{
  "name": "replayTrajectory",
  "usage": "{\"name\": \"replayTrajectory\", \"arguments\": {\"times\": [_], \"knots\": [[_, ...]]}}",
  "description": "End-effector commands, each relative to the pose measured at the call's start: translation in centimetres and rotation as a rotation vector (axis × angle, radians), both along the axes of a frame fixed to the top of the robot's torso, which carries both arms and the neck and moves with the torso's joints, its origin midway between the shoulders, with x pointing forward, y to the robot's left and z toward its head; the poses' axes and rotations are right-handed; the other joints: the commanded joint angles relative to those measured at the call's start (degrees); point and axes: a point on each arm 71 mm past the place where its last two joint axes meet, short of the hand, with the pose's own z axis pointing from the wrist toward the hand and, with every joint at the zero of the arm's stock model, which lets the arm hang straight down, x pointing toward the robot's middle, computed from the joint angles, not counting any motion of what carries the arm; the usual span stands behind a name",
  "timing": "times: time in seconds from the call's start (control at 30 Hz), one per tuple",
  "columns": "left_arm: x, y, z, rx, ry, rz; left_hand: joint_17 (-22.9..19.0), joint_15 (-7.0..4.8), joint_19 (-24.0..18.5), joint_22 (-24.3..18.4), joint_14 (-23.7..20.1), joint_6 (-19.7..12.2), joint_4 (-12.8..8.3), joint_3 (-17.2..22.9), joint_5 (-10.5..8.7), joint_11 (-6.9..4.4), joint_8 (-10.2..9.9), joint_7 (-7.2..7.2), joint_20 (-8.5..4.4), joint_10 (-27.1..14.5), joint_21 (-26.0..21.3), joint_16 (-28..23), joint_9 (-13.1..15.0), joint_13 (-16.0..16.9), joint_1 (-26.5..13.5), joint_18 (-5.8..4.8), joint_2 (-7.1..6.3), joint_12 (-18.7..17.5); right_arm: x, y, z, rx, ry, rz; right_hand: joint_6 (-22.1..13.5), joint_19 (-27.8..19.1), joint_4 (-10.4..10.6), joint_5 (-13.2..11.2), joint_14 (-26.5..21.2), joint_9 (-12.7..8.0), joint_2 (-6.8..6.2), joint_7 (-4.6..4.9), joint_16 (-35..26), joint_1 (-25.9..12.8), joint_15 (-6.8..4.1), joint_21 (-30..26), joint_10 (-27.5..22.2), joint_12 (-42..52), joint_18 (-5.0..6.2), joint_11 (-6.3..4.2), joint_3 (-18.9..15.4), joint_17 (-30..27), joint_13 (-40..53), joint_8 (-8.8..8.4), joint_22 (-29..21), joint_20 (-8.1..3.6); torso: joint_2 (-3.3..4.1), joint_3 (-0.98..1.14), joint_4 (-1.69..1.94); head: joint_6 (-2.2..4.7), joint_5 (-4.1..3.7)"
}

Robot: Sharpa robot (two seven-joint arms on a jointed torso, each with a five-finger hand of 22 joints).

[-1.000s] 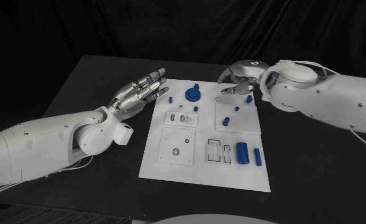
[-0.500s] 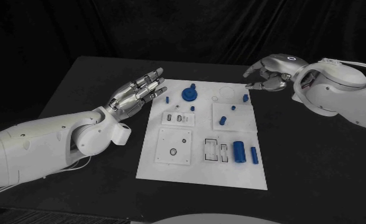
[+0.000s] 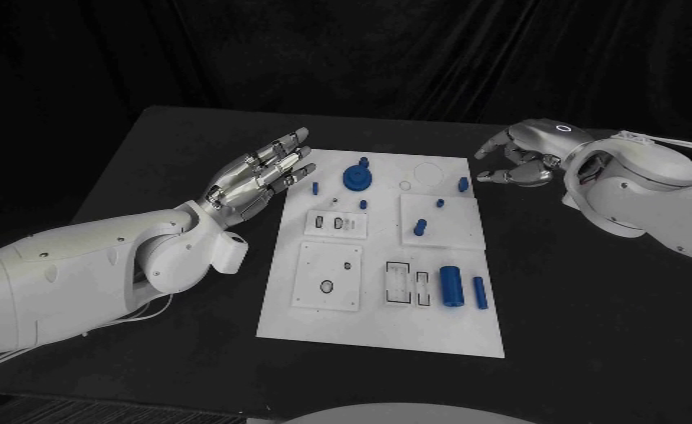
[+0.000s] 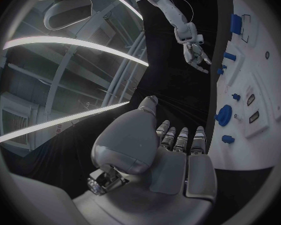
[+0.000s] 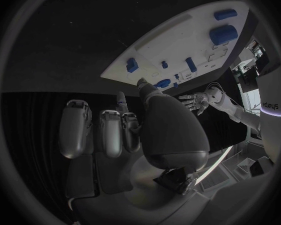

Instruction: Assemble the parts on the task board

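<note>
Bench [image 3: 173, 144] and white task board [image 3: 378, 329] filled the head view, the board lying with its long axis running away from me, far end toward the dark curtain. My left robot hand [image 3: 267, 176] hung just beside the board's left edge near its far corner, fingers straight and apart, grasping nothing. My right robot hand [image 3: 522, 156] sat off the board's far right corner, fingers loosely curled; I could not make out anything between them. The nearest blue part to it was the small peg [image 3: 463, 184] at the far right edge, lying toward my body and inward from that hand. The round blue knob [image 3: 358, 178] stood closer to my left hand. Two blue cylinders [image 3: 453, 287] lay at the near right, long axes along the board's length, well apart from both hands. I judged the right hand better placed for the peg, with a short reach inward.

From the left wrist, my left palm and fingers [image 4: 178, 140] showed flat and released, the board [image 4: 265, 115] just beside the fingertips, with the knob [image 4: 224, 115] near.

From the right wrist, my right fingers [image 5: 109, 132] hung partly curled and seemingly bare, the board [image 5: 172, 40] beyond the fingertips, its blue parts pointing along its length.
</note>
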Motion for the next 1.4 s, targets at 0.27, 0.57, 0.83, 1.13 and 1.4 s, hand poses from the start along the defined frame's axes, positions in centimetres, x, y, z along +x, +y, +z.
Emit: {"name": "replayTrajectory", "arguments": {"times": [0.27, 0.57, 0.83, 1.13, 1.4], "knots": [[-0.1, -0.1, 0.1, -0.02, -0.003, -0.011, -0.1, 0.62, -0.1, 0.0, 0.0, -0.1, -0.4, 0.0, 0.28, 0.34, 0.0, 0.19, 0.38, 0.0, -0.2, -0.4, 0.0, -0.1, -0.4, 0.12, 0.32, -0.1, 0.2, 0.3, -1.0, 0.005, -0.018, -0.002, 0.6, 0.8, 2.4, -0.7, 5.2, -0.3, -0.78, 0.75, -0.4, 1.4, 0.68, 0.0, 5.9, 0.2, -0.76, 0.99, -0.8, 11.4, 15.1, -0.55, 10.0, 0.57, -0.03, -0.01, 0.09, -0.13, -0.09], [0.0, -0.2, 0.0, -0.022, -0.002, -0.016, -0.1, 0.63, -0.1, 0.0, 0.0, -0.1, -0.5, 0.0, 0.28, 0.34, 0.0, 0.19, 0.39, 0.0, -0.2, -0.4, 0.0, -0.1, -0.4, 0.12, 0.32, -0.1, 0.4, 1.1, -1.9, 0.005, -0.008, 0.019, 1.9, 0.8, 3.7, 3.6, 5.2, 0.0, -0.36, 1.6, -0.5, 4.2, 1.34, -0.1, 5.9, 0.2, -0.75, 1.76, -0.8, 11.2, 15.1, -0.3, 10.2, 1.21, -0.03, -0.09, 0.16, -0.05, -0.13], [-0.1, -0.1, 0.0, -0.02, 0.0, -0.016, -0.1, 0.63, -0.1, 0.0, 0.0, -0.1, -0.5, 0.0, 0.28, 0.34, 0.0, 0.19, 0.39, 0.0, -0.2, -0.4, 0.0, -0.1, -0.4, 0.12, 0.32, -0.1, 0.5, 1.6, -2.6, 0.003, 0.006, 0.029, 2.9, 0.8, 3.7, 5.0, 5.2, 0.4, -0.14, 1.77, -0.5, 5.0, 1.44, -0.3, 5.9, 0.2, -0.72, 1.89, -0.8, 11.2, 15.1, 0.1, 10.2, 1.32, -0.05, -0.08, 0.11, -0.02, -0.08], [-0.1, -0.1, 0.0, -0.021, 0.002, -0.019, -0.1, 0.71, -0.1, 0.0, 0.0, -0.2, -0.5, 0.1, 0.27, 0.39, 0.0, 0.17, 0.44, 0.0, -0.2, -0.4, 0.0, -0.1, -0.5, 0.1, 0.36, -0.1, 0.7, 1.8, -3.2, -0.002, 0.016, 0.029, 4.2, 0.7, 3.4, 6.3, 5.1, 1.3, 0.0, 2.01, -0.6, 5.6, 1.61, -0.5, 5.9, 0.2, -0.7, 2.09, -0.9, 11.0, 15.1, 0.87, 10.3, 1.46, -0.05, -0.08, 0.13, -0.03, -0.12], [-0.1, -0.1, 0.0, -0.02, 0.004, -0.021, -0.1, 0.71, -0.1, 0.0, 0.0, -0.2, -0.5, 0.1, 0.27, 0.39, 0.0, 0.17, 0.44, 0.0, -0.2, -0.4, 0.0, -0.1, -0.5, 0.1, 0.36, -0.1, 0.8, 1.9, -3.5, -0.004, 0.02, 0.028, 5.2, 0.7, 2.9, 7.1, 5.1, 2.6, 0.14, 2.07, -0.7, 6.3, 1.68, -0.7, 5.9, 0.2, -0.66, 2.15, -0.9, 10.9, 15.1, 1.7, 10.3, 1.54, -0.03, -0.08, 0.12, -0.18, -0.09]]}}
